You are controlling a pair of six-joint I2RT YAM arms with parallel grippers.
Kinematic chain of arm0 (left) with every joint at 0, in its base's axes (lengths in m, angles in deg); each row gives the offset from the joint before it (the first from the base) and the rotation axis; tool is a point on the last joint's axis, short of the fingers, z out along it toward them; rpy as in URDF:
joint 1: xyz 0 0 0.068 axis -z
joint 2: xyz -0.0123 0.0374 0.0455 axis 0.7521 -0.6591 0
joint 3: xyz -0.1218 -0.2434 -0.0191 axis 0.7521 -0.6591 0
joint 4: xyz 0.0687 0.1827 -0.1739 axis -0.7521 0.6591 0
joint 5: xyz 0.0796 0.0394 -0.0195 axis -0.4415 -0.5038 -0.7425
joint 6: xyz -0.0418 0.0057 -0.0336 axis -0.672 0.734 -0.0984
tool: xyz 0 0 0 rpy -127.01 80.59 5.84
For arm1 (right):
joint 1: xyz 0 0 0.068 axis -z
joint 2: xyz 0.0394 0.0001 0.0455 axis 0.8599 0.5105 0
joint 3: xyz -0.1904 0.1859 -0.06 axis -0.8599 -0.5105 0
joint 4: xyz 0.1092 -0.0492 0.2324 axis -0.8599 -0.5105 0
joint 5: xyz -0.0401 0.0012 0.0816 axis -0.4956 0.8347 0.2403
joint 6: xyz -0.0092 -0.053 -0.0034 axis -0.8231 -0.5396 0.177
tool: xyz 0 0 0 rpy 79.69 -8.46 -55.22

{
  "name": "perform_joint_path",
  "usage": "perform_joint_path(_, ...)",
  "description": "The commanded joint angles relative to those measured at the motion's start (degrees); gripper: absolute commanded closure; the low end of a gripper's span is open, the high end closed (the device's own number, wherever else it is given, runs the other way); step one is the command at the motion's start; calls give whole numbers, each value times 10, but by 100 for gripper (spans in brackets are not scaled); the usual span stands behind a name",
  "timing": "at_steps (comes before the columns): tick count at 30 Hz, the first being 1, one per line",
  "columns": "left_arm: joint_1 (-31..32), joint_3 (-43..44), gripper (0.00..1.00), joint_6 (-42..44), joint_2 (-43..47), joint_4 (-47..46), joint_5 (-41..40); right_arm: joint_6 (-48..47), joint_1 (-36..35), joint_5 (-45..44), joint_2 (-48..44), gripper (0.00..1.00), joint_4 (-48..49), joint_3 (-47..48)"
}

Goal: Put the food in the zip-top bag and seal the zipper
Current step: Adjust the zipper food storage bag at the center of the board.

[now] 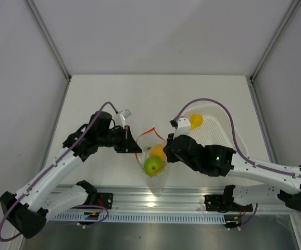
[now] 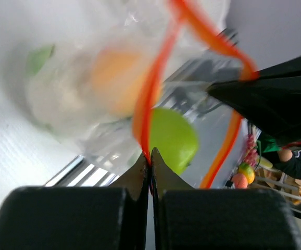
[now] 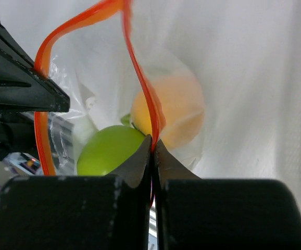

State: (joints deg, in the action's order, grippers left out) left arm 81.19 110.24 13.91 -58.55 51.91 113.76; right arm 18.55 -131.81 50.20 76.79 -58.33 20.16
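Note:
The clear zip-top bag (image 1: 153,174) hangs between my two grippers, its mouth held open. The red-orange zipper (image 1: 149,132) forms a loop at the top. Inside lie a green apple (image 1: 152,165) and an orange round fruit (image 1: 157,152). My left gripper (image 1: 135,141) is shut on the zipper (image 2: 150,104) at the left side of the mouth. My right gripper (image 1: 166,150) is shut on the zipper (image 3: 140,83) at the right side. The apple (image 2: 172,138) and orange fruit (image 2: 116,78) show through the plastic in the left wrist view. They also show in the right wrist view: apple (image 3: 109,151), orange fruit (image 3: 176,112). A yellow pear (image 1: 196,121) lies in the basket.
A white perforated basket (image 1: 218,130) stands at the right, behind my right arm. A metal rail (image 1: 155,200) runs along the table's near edge, under the bag's bottom. Side walls rise at the left and right of the table.

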Motion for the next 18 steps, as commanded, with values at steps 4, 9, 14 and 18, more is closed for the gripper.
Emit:
perform_joint_path(4,-3,173,99,12,59,17,-3,-38,-5,4,-34,100,30,108)
perform_joint_path(9,-4,40,99,27,39,-17,-17,-15,24,31,-32,100,69,19)
perform_joint_path(14,-20,-20,99,32,-18,-53,8,-27,64,14,26,100,19,22)
perform_joint_path(18,-23,121,99,36,-4,-4,15,-68,56,7,47,100,-25,127)
